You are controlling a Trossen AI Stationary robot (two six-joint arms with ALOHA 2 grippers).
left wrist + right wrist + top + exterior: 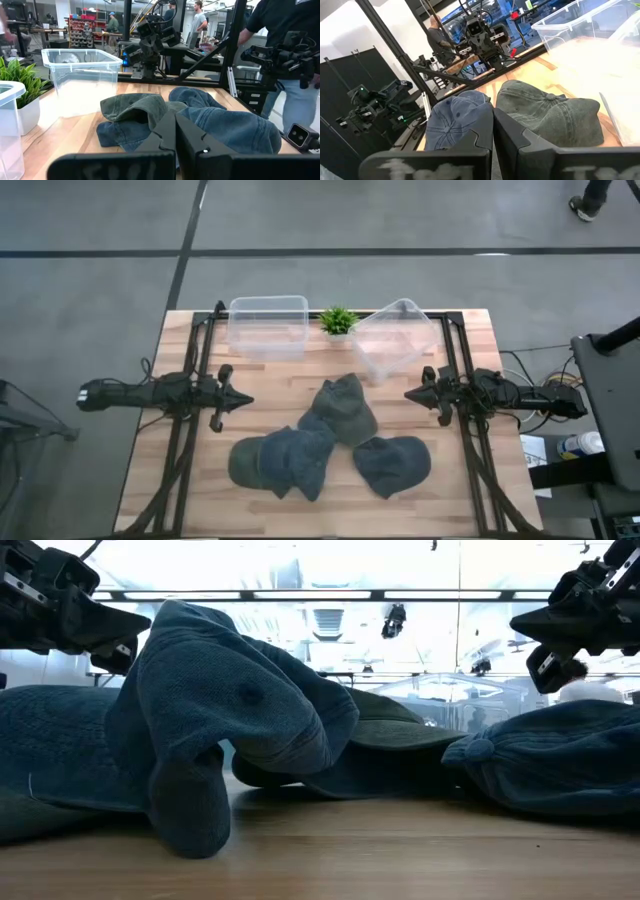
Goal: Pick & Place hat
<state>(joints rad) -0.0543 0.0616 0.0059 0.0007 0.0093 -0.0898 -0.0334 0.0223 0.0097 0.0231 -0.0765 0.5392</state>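
Note:
Several soft caps lie in a loose pile on the wooden table: a grey-green cap (345, 408) in the middle, overlapping blue denim caps (285, 462) toward the near left, and a blue cap (392, 464) near right. My left gripper (245, 400) hovers shut above the table, left of the pile. My right gripper (410, 393) hovers shut on the right, level with the grey-green cap. Neither touches a cap. In the left wrist view the grey-green cap (132, 107) lies ahead of the shut fingers (176, 137); in the right wrist view the same cap (547, 112) and a blue cap (457, 120) lie ahead.
Two clear plastic bins stand at the far edge, one upright (268, 326) and one tilted (395, 340), with a small green potted plant (338, 321) between them. Dark arm frames run along both table sides. People stand in the room beyond.

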